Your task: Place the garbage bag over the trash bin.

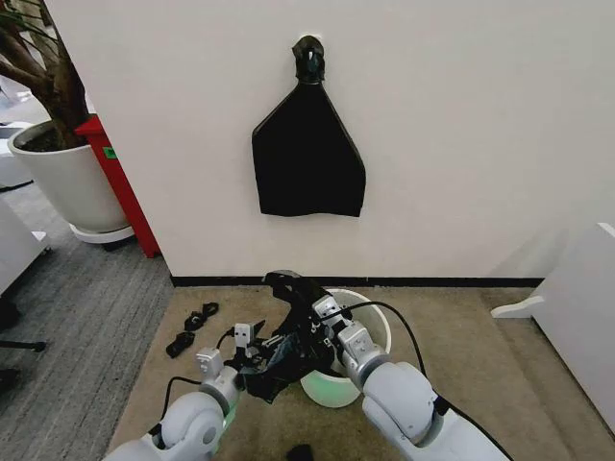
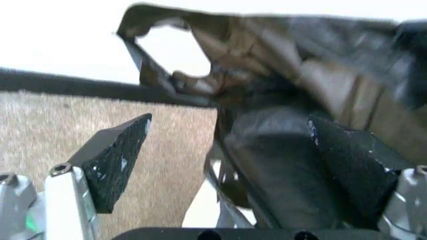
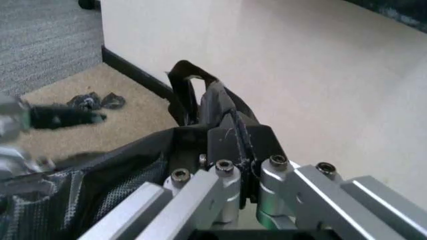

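The garbage bag is a crumpled black film held up just left of the trash bin, a white bucket on the beige carpet. One handle loop of the bag sticks up above the fingers. My right gripper is over the bin's left rim; in the right wrist view it is shut on the bag's edge. My left gripper sits to the bag's left. Seen from the left wrist, it stands open, and bag film lies against one finger. The bin's left side is hidden by the bag.
A flat black bag hangs from a wall hook straight ahead. A large white plant pot and a red stand are at the far left. Black scraps lie on the carpet. White furniture is on the right.
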{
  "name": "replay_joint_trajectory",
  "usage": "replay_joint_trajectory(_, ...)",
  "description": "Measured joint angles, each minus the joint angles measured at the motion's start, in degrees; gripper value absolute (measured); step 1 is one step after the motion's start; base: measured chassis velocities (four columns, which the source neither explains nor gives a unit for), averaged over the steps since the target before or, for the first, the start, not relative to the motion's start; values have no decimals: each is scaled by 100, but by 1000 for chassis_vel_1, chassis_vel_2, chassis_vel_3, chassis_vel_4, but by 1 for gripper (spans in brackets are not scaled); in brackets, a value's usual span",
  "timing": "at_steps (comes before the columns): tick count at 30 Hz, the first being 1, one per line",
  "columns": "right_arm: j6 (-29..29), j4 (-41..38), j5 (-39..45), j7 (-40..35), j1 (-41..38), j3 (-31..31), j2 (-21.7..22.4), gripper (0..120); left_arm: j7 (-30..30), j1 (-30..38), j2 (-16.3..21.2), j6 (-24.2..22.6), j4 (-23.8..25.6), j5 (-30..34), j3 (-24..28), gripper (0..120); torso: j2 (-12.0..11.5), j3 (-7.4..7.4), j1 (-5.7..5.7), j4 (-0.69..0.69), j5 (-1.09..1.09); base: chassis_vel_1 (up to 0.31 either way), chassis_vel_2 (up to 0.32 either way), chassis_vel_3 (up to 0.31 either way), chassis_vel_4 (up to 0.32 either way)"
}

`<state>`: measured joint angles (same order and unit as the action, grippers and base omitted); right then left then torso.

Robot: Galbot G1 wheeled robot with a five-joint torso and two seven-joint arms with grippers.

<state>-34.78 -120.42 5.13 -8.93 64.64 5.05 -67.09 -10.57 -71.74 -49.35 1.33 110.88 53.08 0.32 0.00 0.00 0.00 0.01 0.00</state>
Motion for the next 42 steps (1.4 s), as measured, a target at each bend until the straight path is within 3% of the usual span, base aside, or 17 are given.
replay_joint_trajectory(14, 2, 4, -21, 4, -2, 28, -76, 0, 340, 117, -10, 140, 168, 396, 50, 93, 0, 0, 0, 0, 0, 0, 0, 0, 0)
replay_joint_trajectory(31, 14, -107, -29, 55, 34, 6, -79, 0, 162, 673, -218, -230, -520, 342, 762, 91, 0, 0, 0, -1, 0, 0, 0, 0, 0)
replay_joint_trajectory(37, 43, -156, -22, 77, 52, -10, -70, 0, 40, 927, -277, -326, -787, 284, 1031, 74, 0, 0, 0, 0, 1, 0, 0, 0, 0)
replay_joint_trajectory(42, 56, -204, -8, 87, 82, -39, -37, 0, -55, 1188, -372, -331, -970, 279, 1322, 70, 0, 0, 0, 0, 1, 0, 0, 0, 0)
